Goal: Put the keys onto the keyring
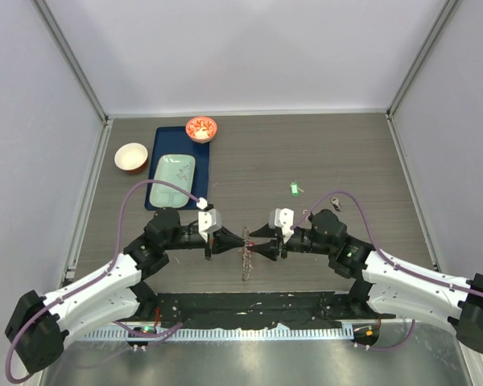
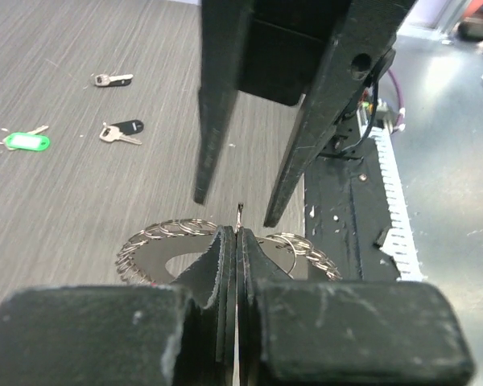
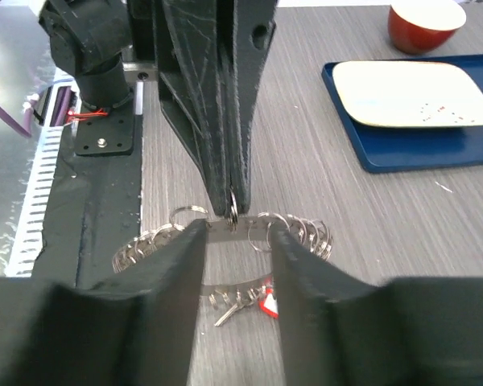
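Left hand (image 1: 232, 241) and right hand (image 1: 260, 249), in the top view, meet at the keyring (image 1: 246, 264), which is held on edge above the table. Left wrist: left hand pinched tight on the keyring's rim. Right wrist: right hand partly open astride it, red key (image 3: 267, 304) beneath.

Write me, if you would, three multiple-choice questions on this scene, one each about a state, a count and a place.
1. The left claw is: A wide open; B shut on the keyring; C shut on a key.
2. How many bowls show? A one; B two; C four.
3. The green key lies: A in a bowl; B under the keyring; C on the bare table.
Answers: B, it pinches the ring's rim in both wrist views; B, one red, one white inside; C, it lies alone on the wood, apart from the ring.
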Motion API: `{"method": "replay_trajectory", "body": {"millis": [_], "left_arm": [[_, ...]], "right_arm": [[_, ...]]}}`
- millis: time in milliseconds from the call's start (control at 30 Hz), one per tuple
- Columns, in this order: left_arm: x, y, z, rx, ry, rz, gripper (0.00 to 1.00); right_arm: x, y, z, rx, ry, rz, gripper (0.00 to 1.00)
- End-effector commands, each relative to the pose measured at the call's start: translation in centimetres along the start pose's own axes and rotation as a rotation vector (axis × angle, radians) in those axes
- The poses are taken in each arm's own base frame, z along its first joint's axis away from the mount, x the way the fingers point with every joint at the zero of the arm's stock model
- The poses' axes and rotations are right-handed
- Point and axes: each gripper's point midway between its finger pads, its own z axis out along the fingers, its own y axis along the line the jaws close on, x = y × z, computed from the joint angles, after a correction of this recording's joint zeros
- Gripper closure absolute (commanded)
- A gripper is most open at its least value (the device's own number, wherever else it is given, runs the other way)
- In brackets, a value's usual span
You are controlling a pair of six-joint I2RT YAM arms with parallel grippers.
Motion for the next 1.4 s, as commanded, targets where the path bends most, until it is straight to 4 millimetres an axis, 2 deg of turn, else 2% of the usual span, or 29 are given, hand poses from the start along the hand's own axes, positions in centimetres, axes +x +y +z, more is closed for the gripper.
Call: {"method": "replay_trajectory", "body": {"millis": [0,33,67,100,167,200,233,333,367,433,567,633,767,933,1167,1267,1367], "left_arm": [[-2.8,0.5,-1.0,-0.038,0.014,0.150,1.00],[-3.6,0.7,-1.1,-0.050,0.015,0.174,1.00],[-3.8,0.8,-1.2,-0.055,0.024,0.186,1.00],[-3.1,0.8,-1.5,-0.057,0.066,0.180,1.00],[-3.9,1.1,-1.9,-0.064,0.096,0.256,1.00],[-3.1,1.0,-2.3,-0.060,0.148,0.249,1.00],[-2.9,1.3,-2.6,-0.058,0.173,0.304,1.00],[-2.5,1.3,-3.4,-0.040,0.251,0.375,1.00],[-2.1,1.2,-3.8,-0.032,0.286,0.376,1.00],[-1.6,1.2,-4.2,-0.021,0.318,0.405,1.00],[-0.5,1.0,-4.6,0.024,0.374,0.456,1.00],[-0.4,0.7,-4.4,0.049,0.361,0.465,1.00],[0.4,0.1,-3.7,0.087,0.346,0.482,1.00],[0.7,-0.2,-3.5,0.085,0.324,0.479,1.00],[0.4,0.3,-3.0,0.051,0.292,0.467,1.00],[0.4,0.6,-3.0,0.025,0.291,0.467,1.00],[0.3,0.8,-3.1,0.011,0.287,0.468,1.00]], "right_arm": [[-3.1,-1.9,-0.7,0.116,-0.057,0.003,0.47],[-3.5,-2.4,-1.1,0.154,-0.066,0.005,0.40],[-3.3,-2.6,-1.3,0.173,-0.063,0.020,0.37],[-3.5,-2.9,-1.6,0.199,-0.069,0.043,0.35],[-3.6,-3.8,-2.2,0.267,-0.069,0.073,0.31],[-3.5,-4.2,-2.5,0.300,-0.066,0.090,0.30],[-3.3,-5.3,-2.9,0.372,-0.062,0.125,0.28],[-2.7,-6.5,-3.8,0.471,-0.040,0.189,0.22],[-2.0,-7.8,-4.5,0.559,-0.019,0.210,0.20],[-1.8,-8.6,-4.9,0.610,-0.009,0.250,0.15],[-0.1,-10.3,-5.9,0.722,0.067,0.311,0.11],[0.6,-11.6,-6.3,0.774,0.102,0.341,0.11],[3.5,-13.1,-7.9,0.859,0.200,0.442,0.12],[6.1,-15.1,-10.0,0.975,0.269,0.522,0.18],[10.7,-17.3,-12.3,1.094,0.404,0.633,0.24],[12.0,-18.4,-13.9,1.171,0.413,0.674,0.26],[13.3,-19.1,-14.5,1.213,0.419,0.721,0.29]]}}
